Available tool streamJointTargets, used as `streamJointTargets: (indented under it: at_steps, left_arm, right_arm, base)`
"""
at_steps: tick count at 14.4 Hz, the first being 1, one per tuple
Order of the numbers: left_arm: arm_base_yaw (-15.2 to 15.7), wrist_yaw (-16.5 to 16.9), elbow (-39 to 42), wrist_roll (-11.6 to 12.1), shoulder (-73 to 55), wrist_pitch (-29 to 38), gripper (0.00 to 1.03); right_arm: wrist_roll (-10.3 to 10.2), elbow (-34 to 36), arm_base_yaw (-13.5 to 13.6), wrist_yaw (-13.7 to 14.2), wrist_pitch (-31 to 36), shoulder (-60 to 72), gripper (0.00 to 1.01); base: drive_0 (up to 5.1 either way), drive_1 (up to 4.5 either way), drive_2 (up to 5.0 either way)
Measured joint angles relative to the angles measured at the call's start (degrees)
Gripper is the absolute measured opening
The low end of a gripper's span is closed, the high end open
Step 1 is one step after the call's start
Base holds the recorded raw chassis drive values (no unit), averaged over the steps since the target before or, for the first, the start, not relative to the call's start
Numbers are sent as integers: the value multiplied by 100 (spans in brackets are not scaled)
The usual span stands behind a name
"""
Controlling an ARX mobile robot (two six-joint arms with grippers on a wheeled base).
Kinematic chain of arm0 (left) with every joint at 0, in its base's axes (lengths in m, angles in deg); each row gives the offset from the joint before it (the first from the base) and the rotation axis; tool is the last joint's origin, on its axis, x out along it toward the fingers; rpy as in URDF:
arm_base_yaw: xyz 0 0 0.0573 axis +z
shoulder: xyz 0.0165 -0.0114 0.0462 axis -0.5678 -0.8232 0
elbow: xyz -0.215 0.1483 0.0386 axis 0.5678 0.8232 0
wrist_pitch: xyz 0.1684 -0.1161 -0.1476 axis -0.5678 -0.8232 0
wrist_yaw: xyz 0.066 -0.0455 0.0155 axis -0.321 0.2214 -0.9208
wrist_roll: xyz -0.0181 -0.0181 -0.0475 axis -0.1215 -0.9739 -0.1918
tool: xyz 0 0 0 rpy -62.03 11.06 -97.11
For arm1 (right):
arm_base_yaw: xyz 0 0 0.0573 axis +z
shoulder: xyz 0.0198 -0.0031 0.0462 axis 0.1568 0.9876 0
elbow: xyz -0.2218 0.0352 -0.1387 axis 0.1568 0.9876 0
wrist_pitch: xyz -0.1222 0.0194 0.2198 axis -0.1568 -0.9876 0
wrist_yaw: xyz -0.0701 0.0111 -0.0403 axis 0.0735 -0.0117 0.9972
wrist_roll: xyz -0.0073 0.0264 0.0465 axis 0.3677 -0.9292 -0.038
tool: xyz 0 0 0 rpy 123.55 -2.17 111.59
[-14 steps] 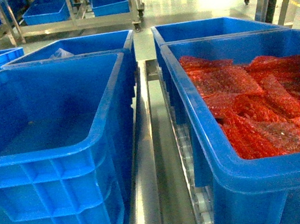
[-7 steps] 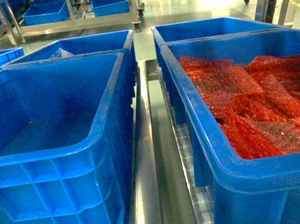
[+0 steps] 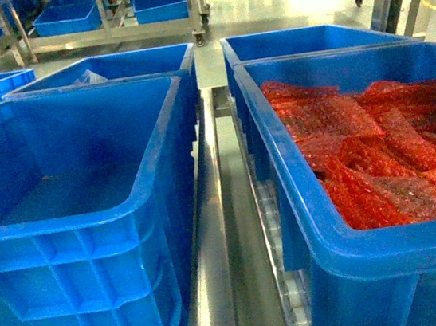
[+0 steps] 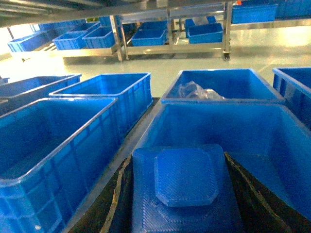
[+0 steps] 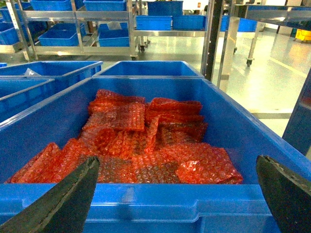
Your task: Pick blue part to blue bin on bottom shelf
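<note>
Hardly anything had moved since the earlier head frames: the bins kept their places and the framing stayed practically the same. Neither gripper appeared in the head view.

In the left wrist view, the left gripper (image 4: 177,167) had its dark fingers (image 4: 119,194) closed against both sides of the blue textured plastic part with a raised eight-sided pad (image 4: 187,177). The part sat at 6 o'clock in that frame, held over the near end of the empty rectangular blue plastic bin (image 4: 272,126). That same bin filled the 9 o'clock side of the head view. Behind it, at 12 o'clock, another blue plastic bin (image 4: 228,82) held a crumpled clear plastic bag (image 4: 194,91).

The right gripper (image 5: 177,161) had its jaws spread wide with nothing between them, one dark finger (image 5: 63,199) at 7 o'clock and the other at 5 o'clock. It hung just before the near wall of the large blue plastic bin (image 5: 146,204) filled with red bubble-wrap sheets (image 5: 141,141); the head view showed this bin at 3 o'clock.

Between the two near bins ran the brushed stainless-steel bottom shelf rail (image 3: 213,244), with white roller tracks (image 3: 288,298) at 6 o'clock beside the right bin. Wheeled steel racks (image 3: 105,35) carrying more blue bins stood far off at 12 o'clock.
</note>
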Motion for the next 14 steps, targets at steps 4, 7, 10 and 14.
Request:
streamJointTargets:
  at_steps: [4,7,10,14]
  left_arm:
    - [-4,299,-533,-9,-2721,2155,44]
    - [125,393,-1003,-85,-4522,3099,44]
    - [31,428,-1036,-188,-4323,3202,71]
    - [42,426,-1038,-216,-4336,3176,98]
  right_arm:
    - [0,0,0,2,0,0,98]
    - [0,0,0,2,0,0,98]
    - [0,0,0,0,-2,0,98]
    - [0,0,0,0,0,0,98]
  base:
    - [0,0,0]
    - [0,0,0]
    - [0,0,0]
    - [0,0,0]
